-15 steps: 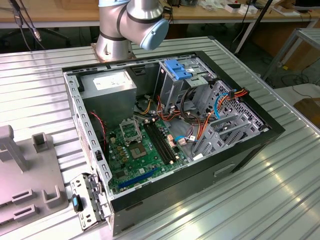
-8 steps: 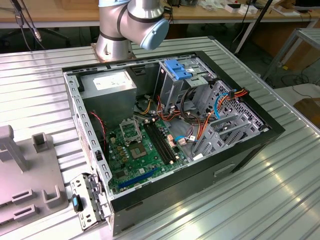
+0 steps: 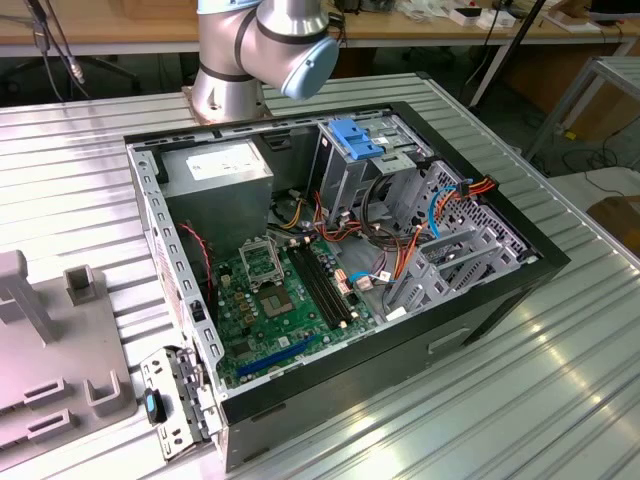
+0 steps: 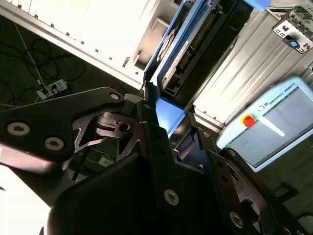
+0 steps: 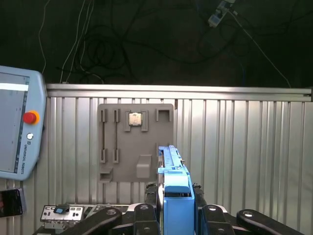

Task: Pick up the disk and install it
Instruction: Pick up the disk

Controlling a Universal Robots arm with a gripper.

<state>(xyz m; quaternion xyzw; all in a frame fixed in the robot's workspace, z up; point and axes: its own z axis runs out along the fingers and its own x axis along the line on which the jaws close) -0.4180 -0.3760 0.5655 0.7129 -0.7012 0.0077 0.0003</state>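
In both wrist views my gripper (image 5: 175, 211) (image 4: 168, 121) is shut on the disk (image 5: 172, 164) (image 4: 188, 46), a flat dark drive in a bright blue carrier. The fingers clamp the blue end tab, and the drive sticks out past them, held in the air above the ribbed metal table (image 5: 244, 147). In the exterior view the open computer case (image 3: 340, 260) lies on its side. Its grey drive cage (image 3: 345, 175) stands at the back with a blue bracket (image 3: 355, 135) on top. The arm's base (image 3: 260, 50) rises behind the case.
A grey fixture tray (image 5: 136, 142) (image 3: 50, 380) lies on the table beside the case, with a small chip (image 5: 135, 119) in one pocket. A teach pendant (image 5: 19, 127) (image 4: 279, 122) rests nearby. A small metal bracket (image 3: 170, 400) lies at the case's near corner. Cables fill the case beside the cage.
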